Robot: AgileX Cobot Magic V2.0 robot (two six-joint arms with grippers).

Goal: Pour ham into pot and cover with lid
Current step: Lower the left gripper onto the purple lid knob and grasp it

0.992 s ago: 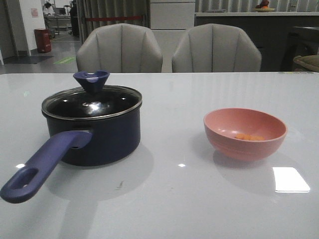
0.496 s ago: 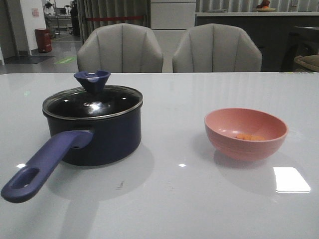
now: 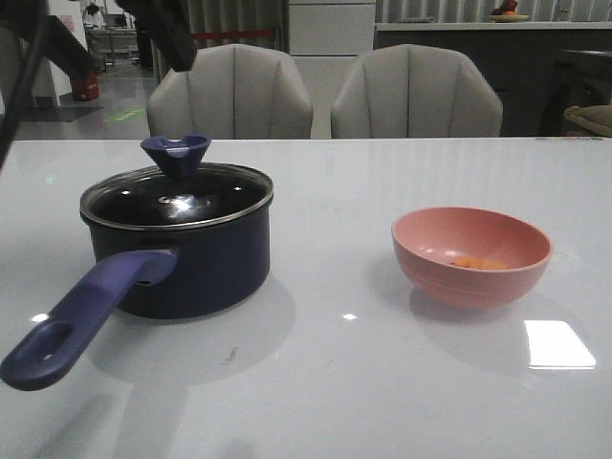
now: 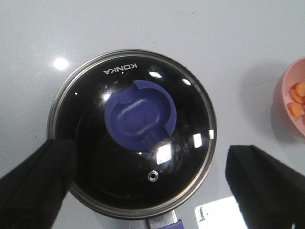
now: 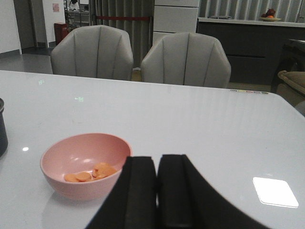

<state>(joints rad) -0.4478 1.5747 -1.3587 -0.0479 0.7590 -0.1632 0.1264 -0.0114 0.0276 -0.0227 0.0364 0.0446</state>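
Observation:
The dark navy pot (image 3: 196,273) stands left on the table, its purple-blue handle (image 3: 81,316) pointing to the front left. The glass lid (image 3: 177,198) with its purple-blue knob (image 3: 175,153) sits on it. The ham (image 3: 478,262) lies in a pink bowl (image 3: 470,256) at the right. My left gripper (image 4: 145,162) hangs high above the lid (image 4: 133,133), open and empty, its fingers less far apart than the lid is wide. Part of the left arm (image 3: 167,33) shows at the top left. My right gripper (image 5: 157,164) is shut and empty, low beside the bowl (image 5: 86,164) with the ham (image 5: 93,172).
Two grey chairs (image 3: 325,96) stand behind the table's far edge. A bright light reflection (image 3: 557,344) lies on the glossy white tabletop to the right of the bowl. The pot's side (image 5: 2,129) shows at the edge of the right wrist view.
My left arm has come into the front view at the top left, above the pot. The pot, lid and bowl have not moved.

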